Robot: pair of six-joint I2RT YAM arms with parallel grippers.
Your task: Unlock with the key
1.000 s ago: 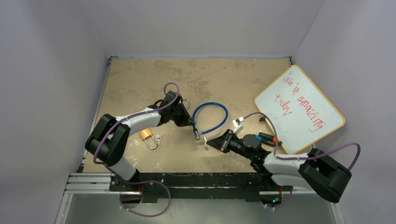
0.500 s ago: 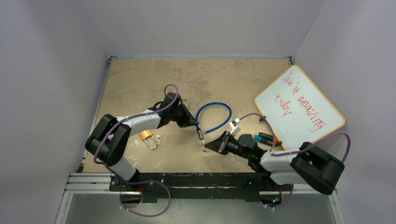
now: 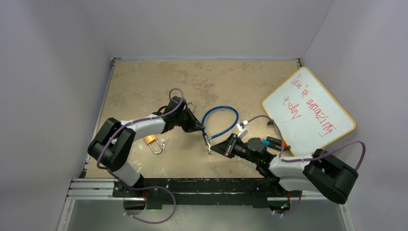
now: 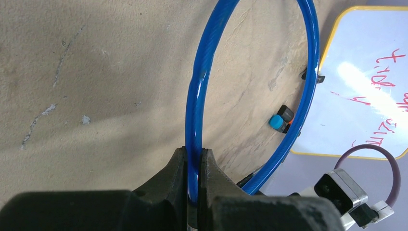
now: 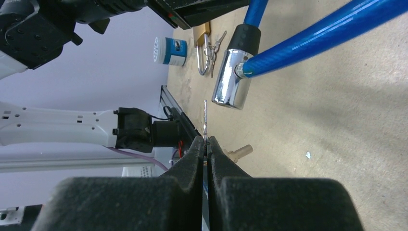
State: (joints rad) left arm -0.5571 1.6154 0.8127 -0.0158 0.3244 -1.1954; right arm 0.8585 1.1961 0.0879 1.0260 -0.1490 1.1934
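Pinching the thin silver key (image 5: 205, 118) by its head, the right pincer (image 5: 206, 144) is clenched tight, with the bare blade sticking out beyond its fingertips. The key looks light, stiff and slick. It is likely to twist in the grip if it meets the lock off-axis, so a hold close to the head, as it has, suits it best.

Just ahead of that blade, and slightly to one side, hangs the chrome lock cylinder (image 5: 230, 82) of the blue plastic-coated cable lock (image 4: 198, 86). The blade and cylinder are near each other but apart. The keyhole does not show in any view.

The left pincer (image 4: 192, 159) is grasping the blue cable, its fingers closed on one strand, and the loop arches away in front of it. That cable is springy, not rigid. Held that way, the cylinder would probably swing or yield when pushed, and the glossy coating may slip.

Further out, a brass padlock with small keys (image 3: 151, 140) lies on the tan surface (image 3: 144, 82) beside the left arm, well apart from the pincer there. Behind the right pincer lie some markers (image 3: 272, 142) and a white board with an orange frame and red writing (image 3: 308, 113). Nothing stands between key and cylinder.
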